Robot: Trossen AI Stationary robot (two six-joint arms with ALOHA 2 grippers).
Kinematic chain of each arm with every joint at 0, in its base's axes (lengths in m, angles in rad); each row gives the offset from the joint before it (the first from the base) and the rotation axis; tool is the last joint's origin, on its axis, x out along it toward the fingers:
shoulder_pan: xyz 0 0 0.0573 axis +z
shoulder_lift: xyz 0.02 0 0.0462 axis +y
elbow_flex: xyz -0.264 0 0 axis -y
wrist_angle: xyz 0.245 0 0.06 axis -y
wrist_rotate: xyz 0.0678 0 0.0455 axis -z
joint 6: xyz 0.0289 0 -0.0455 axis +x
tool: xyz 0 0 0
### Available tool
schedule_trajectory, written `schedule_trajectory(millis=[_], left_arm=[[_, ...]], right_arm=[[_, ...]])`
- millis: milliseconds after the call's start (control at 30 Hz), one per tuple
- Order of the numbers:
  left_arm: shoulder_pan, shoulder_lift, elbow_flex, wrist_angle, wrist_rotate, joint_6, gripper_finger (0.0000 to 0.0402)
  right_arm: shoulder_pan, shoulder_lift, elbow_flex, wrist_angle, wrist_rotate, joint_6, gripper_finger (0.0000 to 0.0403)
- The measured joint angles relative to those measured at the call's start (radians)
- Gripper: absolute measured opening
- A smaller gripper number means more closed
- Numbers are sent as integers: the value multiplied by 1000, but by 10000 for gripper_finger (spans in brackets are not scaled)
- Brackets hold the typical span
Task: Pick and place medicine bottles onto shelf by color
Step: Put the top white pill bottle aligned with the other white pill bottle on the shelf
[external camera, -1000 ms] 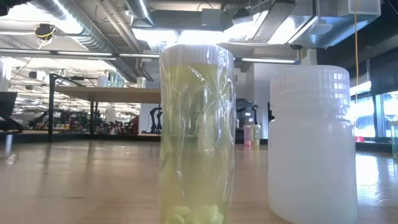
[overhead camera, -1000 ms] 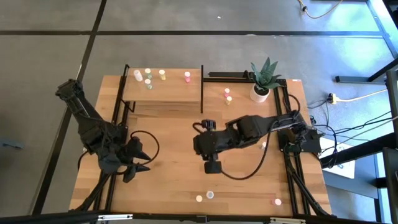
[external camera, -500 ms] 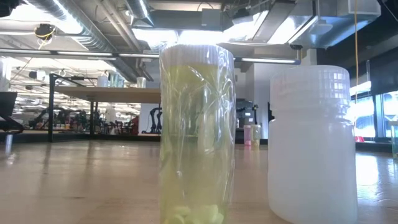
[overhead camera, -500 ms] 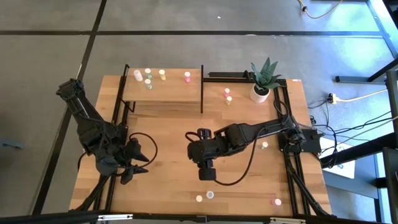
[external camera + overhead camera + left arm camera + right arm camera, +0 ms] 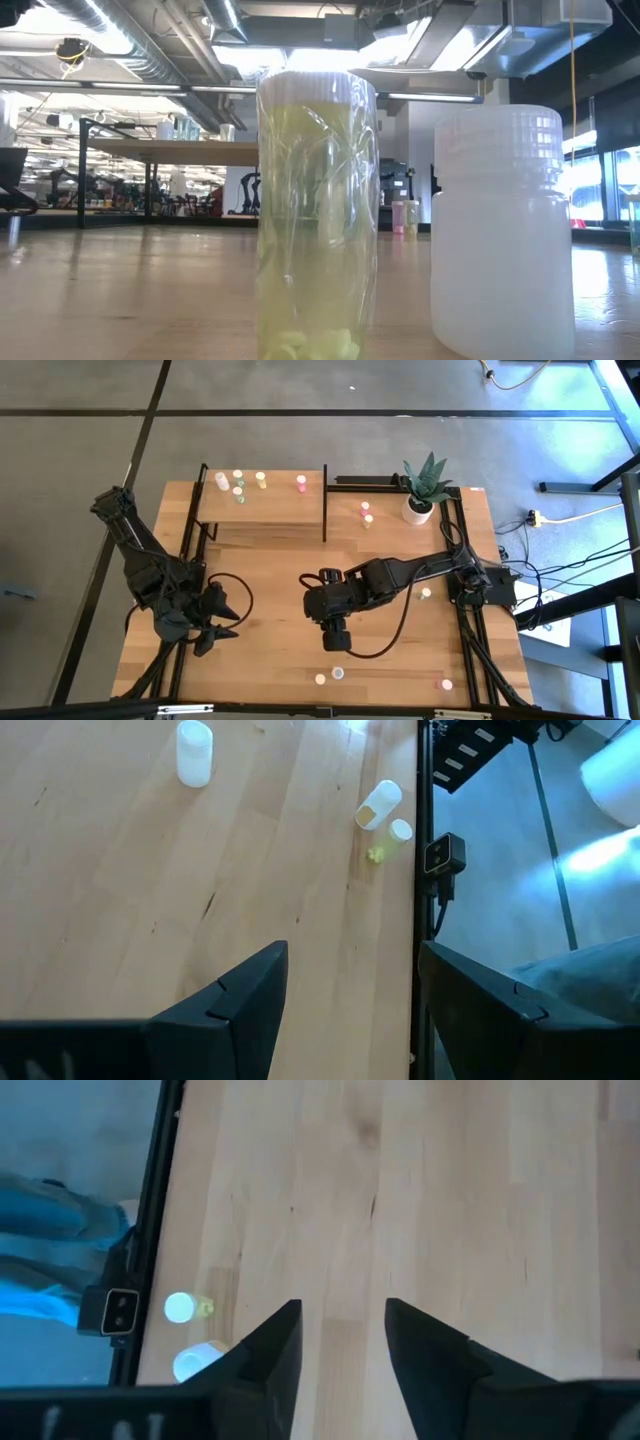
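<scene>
High view: right gripper [image 5: 337, 641], fingers apart and empty, has swung from mid-table toward the front-edge bottles [image 5: 329, 676] and hovers short of them, likely lining up a pick; left gripper [image 5: 226, 622] idles spread; shelf [image 5: 262, 505] already holds several.

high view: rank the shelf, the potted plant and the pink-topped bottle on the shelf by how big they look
1. shelf, by far the largest.
2. potted plant, much smaller than the shelf.
3. pink-topped bottle, a tiny dot, smallest.
No close calls here.
</scene>
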Motion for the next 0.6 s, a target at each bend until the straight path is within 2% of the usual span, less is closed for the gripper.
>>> schedule_trajectory(millis=[200,400,533,600], left_arm=[[0,0,0,1,0,0,219],[0,0,0,1,0,0,219],[0,0,0,1,0,0,219],[0,0,0,1,0,0,219]], right_arm=[[-1,0,0,-2,0,8,145],[-2,0,0,-13,4,-21,192],[-2,21,0,-27,64,-95,225],[-2,41,0,-35,61,-121,234]])
